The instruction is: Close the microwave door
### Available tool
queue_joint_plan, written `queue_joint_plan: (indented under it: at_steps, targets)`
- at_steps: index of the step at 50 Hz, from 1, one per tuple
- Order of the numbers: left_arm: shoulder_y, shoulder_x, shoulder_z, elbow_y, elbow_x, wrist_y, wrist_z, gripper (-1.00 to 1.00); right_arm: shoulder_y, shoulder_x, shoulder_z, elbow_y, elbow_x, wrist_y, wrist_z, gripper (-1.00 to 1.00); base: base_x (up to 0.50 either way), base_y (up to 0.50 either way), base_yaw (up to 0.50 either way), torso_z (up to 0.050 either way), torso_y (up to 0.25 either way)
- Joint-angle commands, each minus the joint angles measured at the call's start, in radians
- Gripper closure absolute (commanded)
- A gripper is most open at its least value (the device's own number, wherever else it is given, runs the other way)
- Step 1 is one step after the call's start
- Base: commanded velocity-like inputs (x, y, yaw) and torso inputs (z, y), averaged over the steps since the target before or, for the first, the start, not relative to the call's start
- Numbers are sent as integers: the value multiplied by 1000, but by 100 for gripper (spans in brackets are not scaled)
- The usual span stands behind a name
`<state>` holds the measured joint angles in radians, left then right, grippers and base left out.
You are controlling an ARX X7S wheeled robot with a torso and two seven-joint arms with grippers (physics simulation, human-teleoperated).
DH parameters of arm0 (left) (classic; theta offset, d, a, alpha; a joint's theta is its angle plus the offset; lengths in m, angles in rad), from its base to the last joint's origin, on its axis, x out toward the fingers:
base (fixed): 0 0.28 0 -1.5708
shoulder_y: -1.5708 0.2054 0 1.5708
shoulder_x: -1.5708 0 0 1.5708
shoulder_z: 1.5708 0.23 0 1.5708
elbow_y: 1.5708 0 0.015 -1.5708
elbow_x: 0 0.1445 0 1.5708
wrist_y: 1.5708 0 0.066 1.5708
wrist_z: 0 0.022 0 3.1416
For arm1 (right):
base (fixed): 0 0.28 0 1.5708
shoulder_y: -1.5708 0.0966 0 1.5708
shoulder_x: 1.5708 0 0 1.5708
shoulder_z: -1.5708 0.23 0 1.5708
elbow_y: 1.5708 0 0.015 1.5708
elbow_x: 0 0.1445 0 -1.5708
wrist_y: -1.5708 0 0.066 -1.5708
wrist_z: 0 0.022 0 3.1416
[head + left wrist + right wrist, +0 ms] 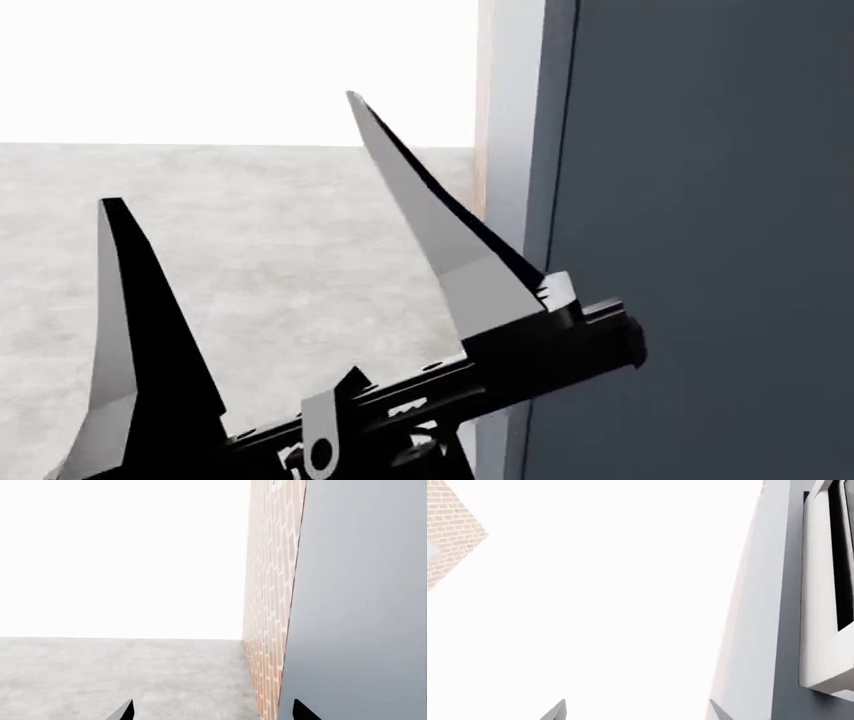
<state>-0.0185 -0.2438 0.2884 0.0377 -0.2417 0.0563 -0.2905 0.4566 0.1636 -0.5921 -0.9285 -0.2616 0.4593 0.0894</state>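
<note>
Beside the grey panel, seemingly the side of a tall cabinet, at the head view's right, our right claw is spread wide and empty, its fingers pointing up, touching nothing. Left claw: tips apart, holding nothing.

**Bare grey floor**

A speckled grey concrete floor runs back to a white horizon. In the left wrist view, a brick wall and a grey panel rise beside it. Nothing visible lies on it.
</note>
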Motion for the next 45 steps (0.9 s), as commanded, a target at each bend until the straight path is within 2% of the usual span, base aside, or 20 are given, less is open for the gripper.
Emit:
queue_joint_plan:
  at_steps: [1,8,27,45]
  targets:
    - [-1,-5,3,28,-10,-23,-11,-100,93,-35,1,-11,16,95,-46,-100,0,0,0,0,0]
    - [-4,-9,8,51,-13,-46,-21,-100,183,-51,8,-4,10,163,-74,-100,0,0,0,0,0]
    - [-3,-14,13,32,-19,-18,-18,-100,263,-64,-15,-9,15,225,-86,-100,0,0,0,0,0]
    - [-8,-17,19,22,-23,-9,-21,-100,372,-81,16,6,41,271,-90,-100,0,0,0,0,0]
